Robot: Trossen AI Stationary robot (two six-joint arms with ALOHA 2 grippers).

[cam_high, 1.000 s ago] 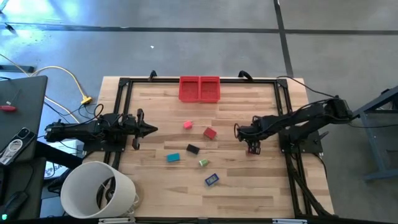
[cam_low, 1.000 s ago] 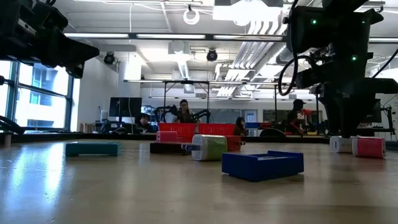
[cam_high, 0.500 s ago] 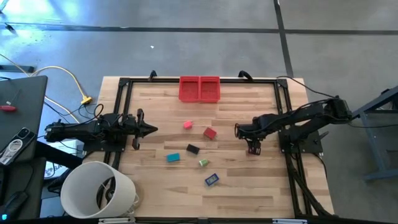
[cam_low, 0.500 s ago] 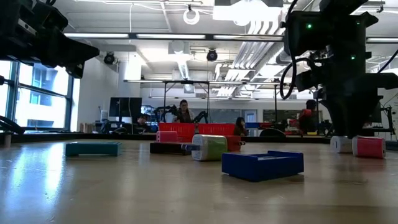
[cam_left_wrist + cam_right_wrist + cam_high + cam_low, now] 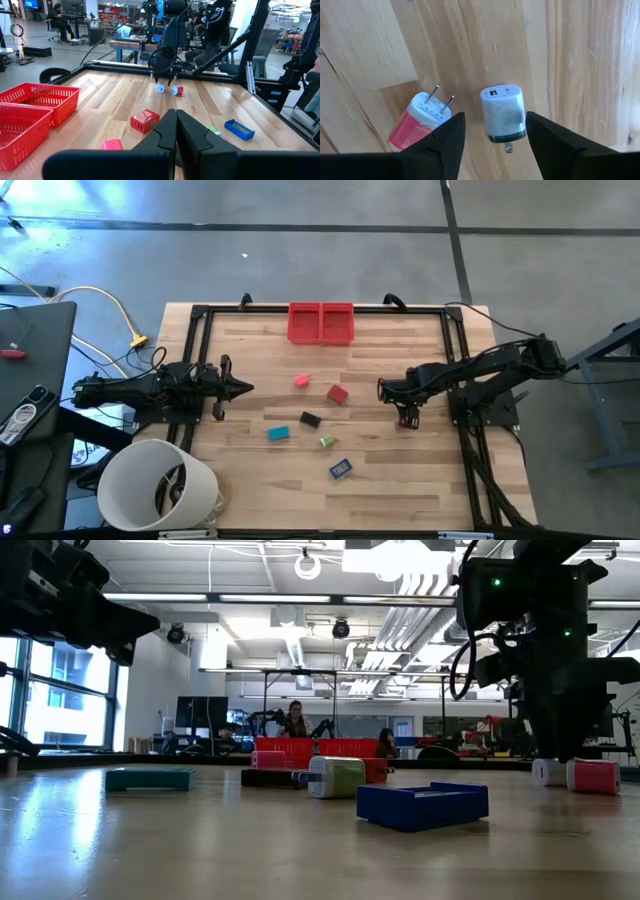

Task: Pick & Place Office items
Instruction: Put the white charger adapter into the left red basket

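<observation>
No office item is visibly sorted yet: the pink (image 5: 301, 381), red (image 5: 337, 393), black (image 5: 310, 420), teal (image 5: 278, 434), green (image 5: 326, 442) and dark blue (image 5: 340, 468) pieces lie mid-table, well apart from the red bins (image 5: 321, 323). The right gripper (image 5: 490, 145) points down with fingers spread, straddling the white charger (image 5: 503, 112) beside the pink charger (image 5: 422, 120), gripping nothing. The left gripper (image 5: 176, 131) waits at the table's left edge, fingers pressed together and empty.

High cam straight down; low cam level w/ table (image 5: 200, 840); wrists close.
</observation>
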